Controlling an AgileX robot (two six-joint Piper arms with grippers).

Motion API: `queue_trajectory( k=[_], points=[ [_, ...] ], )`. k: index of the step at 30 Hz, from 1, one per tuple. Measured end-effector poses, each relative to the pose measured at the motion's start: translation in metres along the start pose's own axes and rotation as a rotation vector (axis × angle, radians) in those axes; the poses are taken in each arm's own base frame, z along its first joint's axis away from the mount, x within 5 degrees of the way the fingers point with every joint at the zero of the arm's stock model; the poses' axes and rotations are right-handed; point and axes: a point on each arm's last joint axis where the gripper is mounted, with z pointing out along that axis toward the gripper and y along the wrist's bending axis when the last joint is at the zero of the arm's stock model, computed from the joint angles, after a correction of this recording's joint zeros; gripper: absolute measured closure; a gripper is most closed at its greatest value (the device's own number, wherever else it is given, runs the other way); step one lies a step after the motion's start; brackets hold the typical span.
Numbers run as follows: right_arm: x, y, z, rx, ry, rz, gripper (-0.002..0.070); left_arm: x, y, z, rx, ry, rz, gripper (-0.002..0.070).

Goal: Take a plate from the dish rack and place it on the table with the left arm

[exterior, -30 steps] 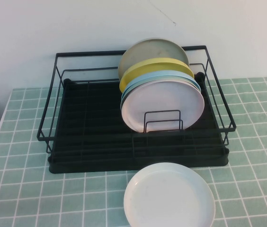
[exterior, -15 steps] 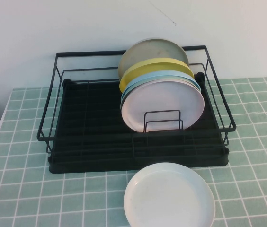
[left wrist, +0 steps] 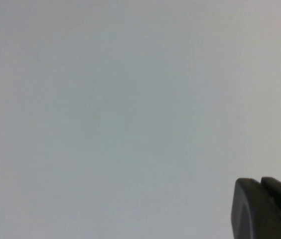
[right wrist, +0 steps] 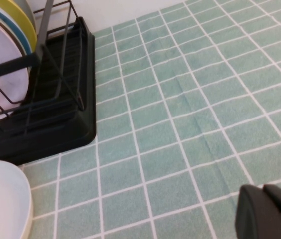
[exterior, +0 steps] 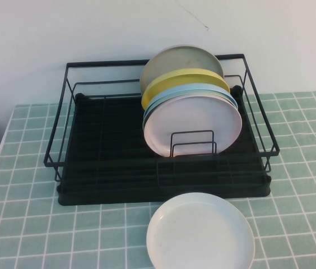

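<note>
Pink plate [exterior: 193, 124] stands on edge at the front of a stack inside the dish rack [exterior: 113, 151], propped by the small wire divider [exterior: 192, 143], with a pale blue plate [exterior: 189, 89], a yellow plate [exterior: 183, 78] and a beige plate [exterior: 177, 60] behind it. A white plate [exterior: 200, 231] already lies flat on the tabletop [exterior: 29, 224] just in front of the rack.

Neither arm shows in the high view. The left gripper [left wrist: 265, 209] appears only as a dark corner in its wrist view, facing a blank pale surface, apparently the wall; I cannot tell how its fingers stand. The right gripper [right wrist: 270, 211] hangs over bare green tiles to the right of the rack, only a dark corner of it visible, so its fingers cannot be read either.

The reach has begun, as I judge it. To do it well, the left arm should come in over the rack's front rail and take the pink plate by its upper rim, pinching only that plate and not the blue one pressed behind it. Lifting straight up should clear the divider before swinging out. The free tiles left of the white plate look the safest landing place, avoiding contact with it.
</note>
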Motion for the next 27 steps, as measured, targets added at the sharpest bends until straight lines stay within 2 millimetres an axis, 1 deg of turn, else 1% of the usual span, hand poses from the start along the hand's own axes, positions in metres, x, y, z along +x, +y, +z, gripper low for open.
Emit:
queue_trajectory(
  k=[3,6,8,11,14,16,19,21,23,27],
  points=[
    [0.000,0.000,0.000,0.000,0.000,0.000,0.0678,0.006,0.000,0.013,-0.002,0.049,-0.017,0.0678],
    [0.000,0.000,0.000,0.000,0.000,0.000,0.0678,0.013,0.001,0.018,-0.011,0.101,-0.094,0.0678],
    [0.000,0.000,0.000,0.000,0.000,0.000,0.0678,0.020,0.001,0.021,-0.022,0.162,-0.107,0.0678],
    [0.000,0.000,0.000,0.000,0.000,0.000,0.0678,0.037,0.003,0.027,-0.052,0.317,-0.111,0.0678],
    [0.000,0.000,0.000,0.000,0.000,0.000,0.0678,0.067,0.005,0.039,-0.086,0.539,-0.111,0.0678],
    [0.000,0.000,0.000,0.000,0.000,0.000,0.0678,0.084,0.005,0.046,-0.082,0.656,-0.090,0.0678],
    [0.000,0.000,0.000,0.000,0.000,0.000,0.0678,0.107,0.000,0.056,-0.013,0.796,-0.047,0.0678],
    [0.000,0.000,0.000,0.000,0.000,0.000,0.0678,0.117,-0.007,0.060,0.078,0.846,-0.011,0.0678],
    [0.000,0.000,0.000,0.000,0.000,0.000,0.0678,0.129,-0.019,0.066,0.197,0.887,-0.009,0.0678],
    [0.000,0.000,0.000,0.000,0.000,0.000,0.0678,0.151,-0.043,0.079,0.418,0.934,0.053,0.0678]
  ],
)
